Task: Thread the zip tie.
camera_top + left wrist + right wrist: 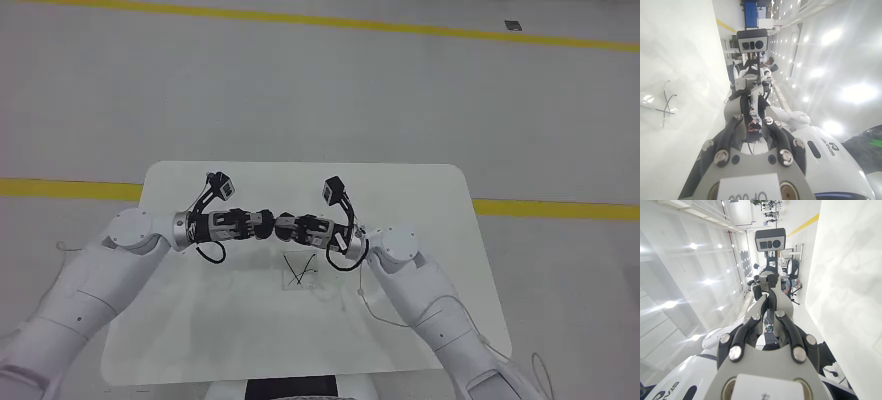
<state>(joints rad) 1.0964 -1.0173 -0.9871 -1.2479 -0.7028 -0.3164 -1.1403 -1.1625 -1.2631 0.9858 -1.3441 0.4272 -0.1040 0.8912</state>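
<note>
Three thin black zip ties (300, 270) lie crossed on the white table (420, 200), inside what looks like a clear bag, just in front of both arms. The left wrist view shows the zip ties (666, 103) off to the side, well away from the fingers. My left gripper (266, 226) and right gripper (284, 228) hover tip to tip above the table's middle. The left gripper (751, 97) is open with nothing between its fingers, facing the right gripper (751, 84). The right gripper (770, 291) has its fingers pressed together; I see nothing held in it.
The table is a bare white sheet with rounded corners. Grey floor with yellow lines (560, 208) runs around it. Free room lies on the table to the far side and at both ends.
</note>
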